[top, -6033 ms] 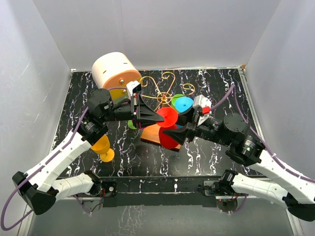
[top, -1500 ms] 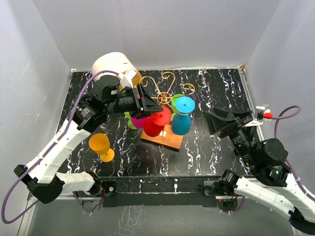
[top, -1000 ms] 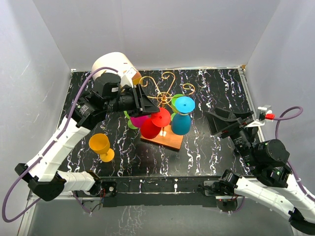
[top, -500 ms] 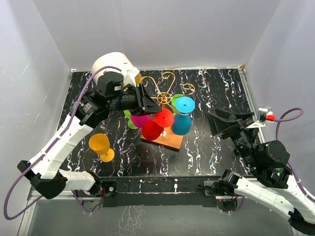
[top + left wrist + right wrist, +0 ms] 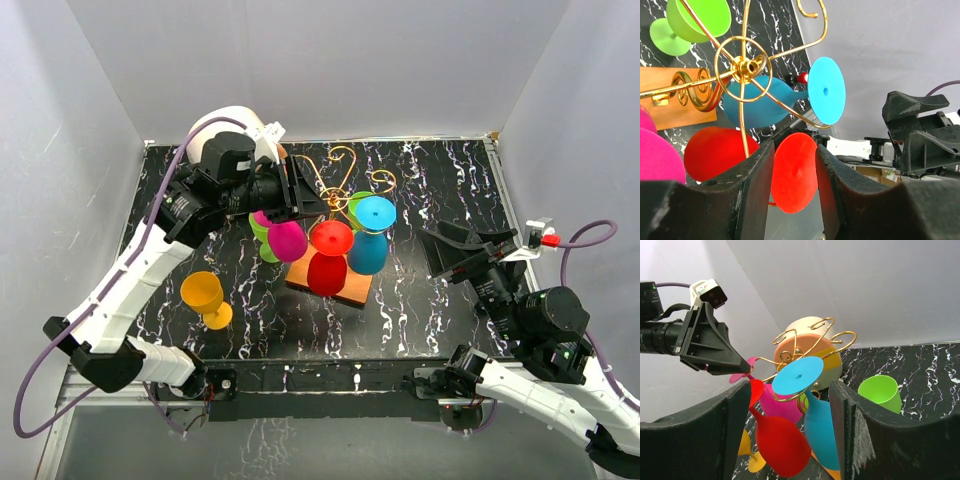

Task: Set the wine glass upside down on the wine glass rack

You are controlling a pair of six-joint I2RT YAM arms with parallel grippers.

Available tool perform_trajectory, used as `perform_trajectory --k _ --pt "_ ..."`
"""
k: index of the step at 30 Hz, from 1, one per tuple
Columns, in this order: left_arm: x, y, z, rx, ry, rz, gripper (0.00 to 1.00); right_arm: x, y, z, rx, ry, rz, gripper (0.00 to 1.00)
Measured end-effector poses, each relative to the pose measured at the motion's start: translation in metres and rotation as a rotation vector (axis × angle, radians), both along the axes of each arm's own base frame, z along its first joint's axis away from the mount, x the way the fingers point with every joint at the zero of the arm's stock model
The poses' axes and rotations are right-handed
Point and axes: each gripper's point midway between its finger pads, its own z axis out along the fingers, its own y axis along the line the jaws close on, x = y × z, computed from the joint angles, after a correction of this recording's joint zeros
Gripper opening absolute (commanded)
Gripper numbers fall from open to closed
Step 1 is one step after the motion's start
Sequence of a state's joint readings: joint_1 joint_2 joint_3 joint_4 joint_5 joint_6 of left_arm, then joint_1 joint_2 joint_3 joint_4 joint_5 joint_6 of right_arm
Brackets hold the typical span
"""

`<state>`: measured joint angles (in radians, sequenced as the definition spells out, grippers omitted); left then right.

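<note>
left gripper (image 5: 305,200): i'm keeping it just beside the top of the wine glass rack (image 5: 743,64), jaws standing partly open and gripping nothing; the red foot is showing through the gap beyond its fingers (image 5: 756,185).
red wine glass (image 5: 328,260): it's hanging upside down on the rack, foot up, bowl down over the orange base, between a magenta glass (image 5: 286,240) and a blue glass (image 5: 368,252).
right gripper (image 5: 450,252): i'm holding it wide open and empty, well apart to the right, facing the rack.
table (image 5: 430,180): a yellow glass (image 5: 203,293) is standing upright near the left arm; a cream-and-orange drum box (image 5: 235,118) is sitting at the back.
</note>
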<state>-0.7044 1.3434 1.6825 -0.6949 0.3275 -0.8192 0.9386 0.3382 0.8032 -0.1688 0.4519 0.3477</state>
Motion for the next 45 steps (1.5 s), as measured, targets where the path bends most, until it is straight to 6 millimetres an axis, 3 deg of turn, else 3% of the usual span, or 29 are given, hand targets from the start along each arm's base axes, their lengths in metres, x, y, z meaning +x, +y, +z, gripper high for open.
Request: perform_trajectory --k 6,11,17,20,23,30,34,38,42,45 --pt "0.001 0.006 0.010 0.024 -0.041 0.002 0.49 0.001 -0.001 -0.001 0.004 0.007 -0.004 0.61" --pt "0.003 0.023 0.023 0.082 -0.114 0.046 0.61 0.003 0.002 -0.009 -0.013 0.041 -0.002 0.60" --pt "0.008 0.071 0.041 0.217 -0.240 0.188 0.64 0.009 0.011 -0.016 -0.046 0.083 0.001 0.60" --pt "0.004 0.106 0.035 0.320 -0.265 0.285 0.64 0.010 0.014 -0.019 -0.049 0.094 0.003 0.60" --pt "-0.006 0.142 0.009 0.434 -0.246 0.366 0.62 0.011 0.015 -0.019 -0.046 0.115 0.003 0.60" --pt "-0.042 0.219 -0.101 0.800 -0.021 0.512 0.56 0.017 0.019 -0.012 -0.034 0.149 -0.009 0.59" --pt "-0.056 0.244 -0.141 0.945 0.075 0.570 0.51 0.019 0.020 -0.013 -0.036 0.155 -0.021 0.59" --pt "-0.061 0.247 -0.159 0.973 0.110 0.575 0.48 0.019 0.020 -0.011 -0.030 0.150 -0.021 0.59" --pt "-0.051 0.233 -0.171 0.929 0.116 0.549 0.46 0.019 0.020 -0.007 -0.018 0.141 -0.016 0.59" --pt "-0.042 0.229 -0.182 0.918 0.142 0.550 0.39 0.018 0.020 -0.006 -0.013 0.136 -0.011 0.59"
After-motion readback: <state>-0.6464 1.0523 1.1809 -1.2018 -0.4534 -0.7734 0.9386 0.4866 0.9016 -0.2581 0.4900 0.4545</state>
